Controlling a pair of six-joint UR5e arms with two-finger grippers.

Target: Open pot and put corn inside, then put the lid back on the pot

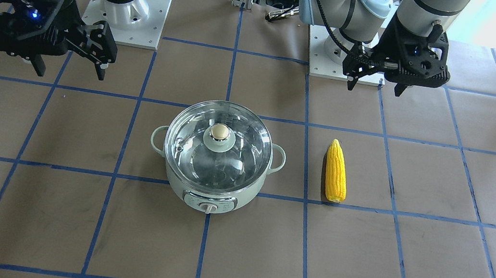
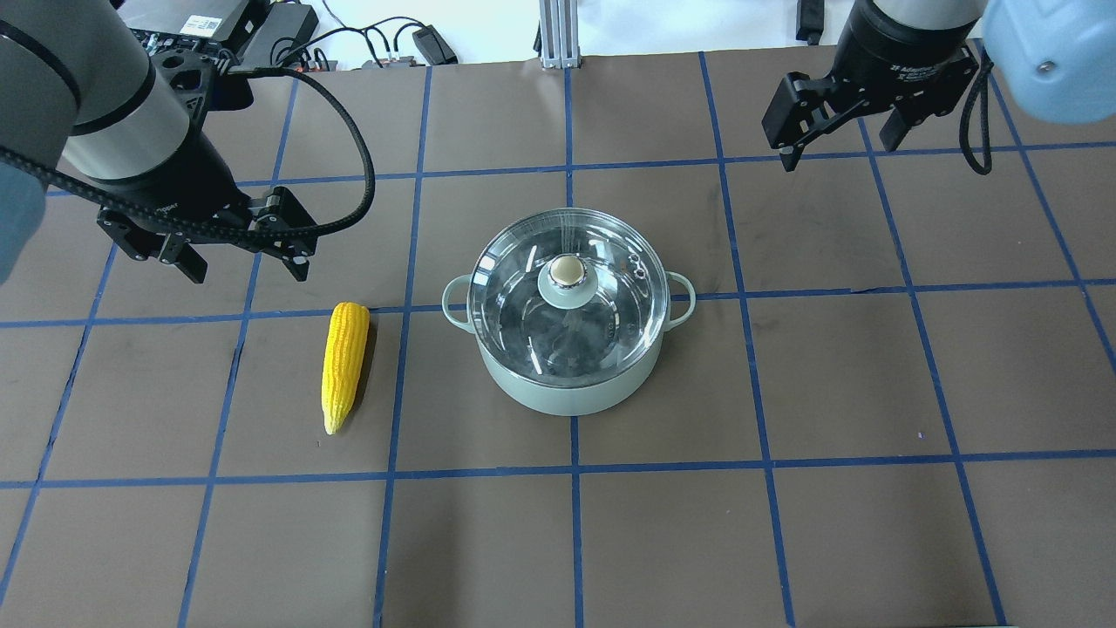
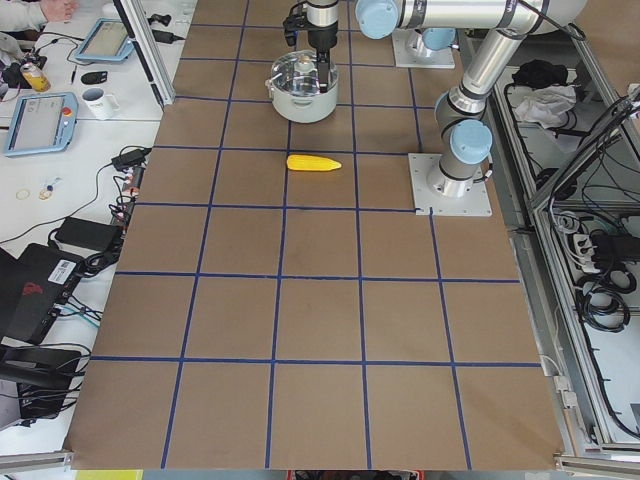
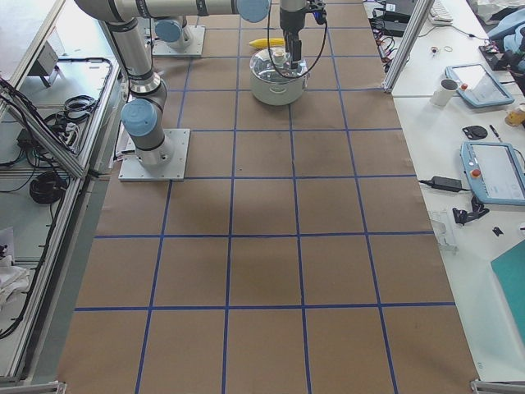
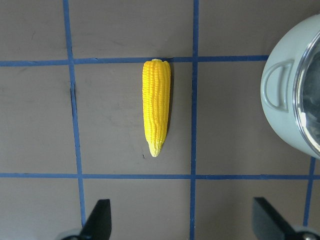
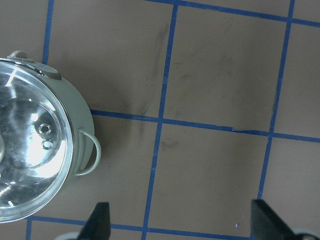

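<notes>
The mint-green pot (image 1: pixel 178 183) stands mid-table with the clear glass lid (image 1: pixel 238 157) on it, the cream knob (image 1: pixel 219 132) at its centre. It also shows in the overhead view (image 2: pixel 567 397). The yellow corn (image 2: pixel 344 362) lies flat on the table beside the pot on the robot's left, also in the front view (image 1: pixel 336 173) and the left wrist view (image 5: pixel 156 105). My left gripper (image 2: pixel 248 270) hangs open and empty above the table, behind the corn. My right gripper (image 2: pixel 841 153) is open and empty, high and well back from the pot.
The table is brown paper with a blue tape grid (image 2: pixel 571 462). The two arm bases (image 1: pixel 126 20) stand on white plates at the robot's edge. Cables and power bricks (image 2: pixel 418 39) lie beyond the far edge. Pot handle (image 6: pixel 90 152) shows in the right wrist view.
</notes>
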